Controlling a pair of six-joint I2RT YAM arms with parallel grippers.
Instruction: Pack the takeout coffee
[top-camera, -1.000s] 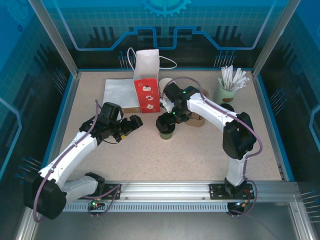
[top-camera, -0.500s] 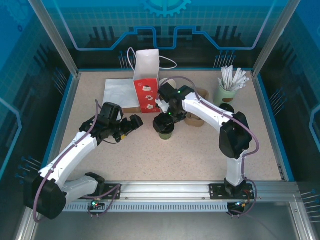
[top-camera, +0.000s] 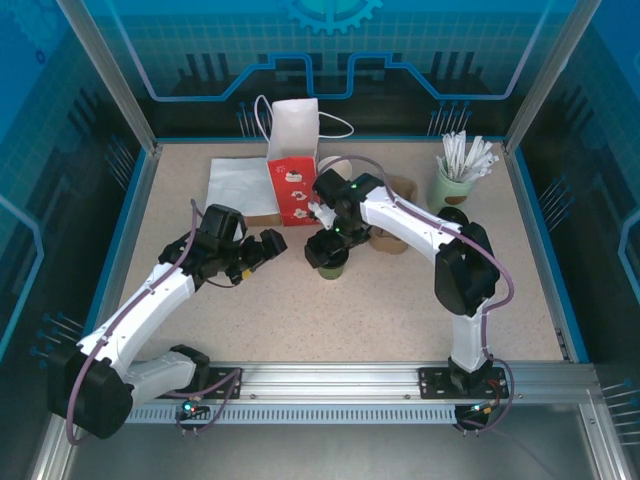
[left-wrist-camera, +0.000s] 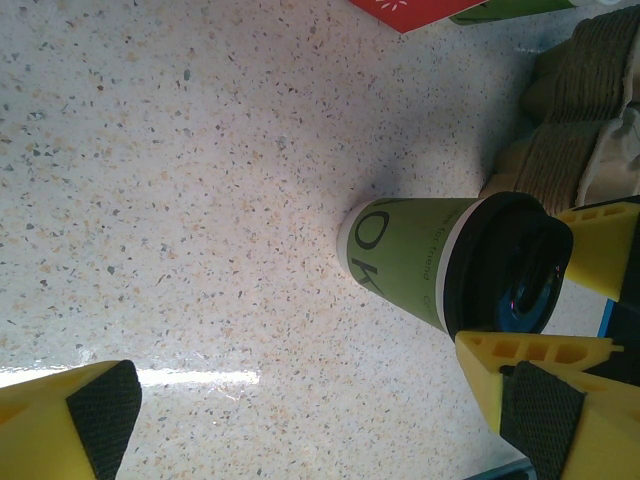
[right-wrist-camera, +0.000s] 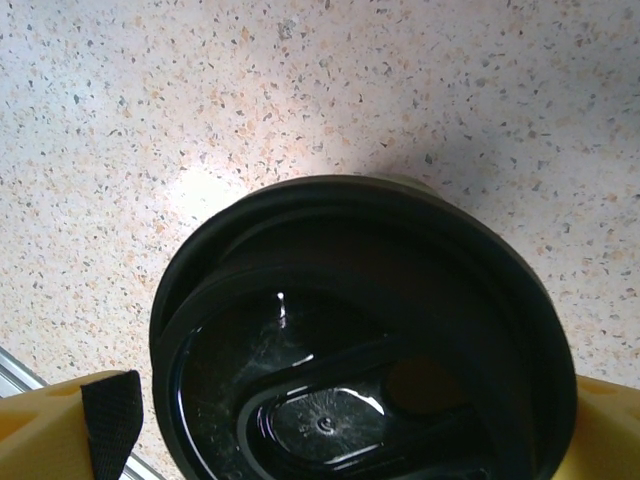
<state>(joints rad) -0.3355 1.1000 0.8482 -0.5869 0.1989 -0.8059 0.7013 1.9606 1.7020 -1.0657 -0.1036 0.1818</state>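
The takeout coffee (top-camera: 333, 264) is a green paper cup with a black lid, standing upright mid-table. My right gripper (top-camera: 328, 248) hangs directly over it, open, with its yellow fingers (left-wrist-camera: 600, 250) on either side of the lid. From the right wrist the black lid (right-wrist-camera: 360, 320) sits between the jaws of that gripper (right-wrist-camera: 350, 445), with a gap showing at the left finger. My left gripper (top-camera: 272, 243) is open and holds nothing, a short way left of the cup (left-wrist-camera: 410, 255). The red-and-white paper bag (top-camera: 293, 170) stands upright behind them.
Brown cardboard holders (top-camera: 393, 240) lie just right of the cup. A pale-green pot of white wrapped sticks (top-camera: 455, 182) stands at the back right. A white sheet (top-camera: 240, 185) lies left of the bag. Blue-edged walls ring the table.
My right arm has shifted slightly left, bringing its gripper more squarely over the cup. The left arm has not visibly moved.
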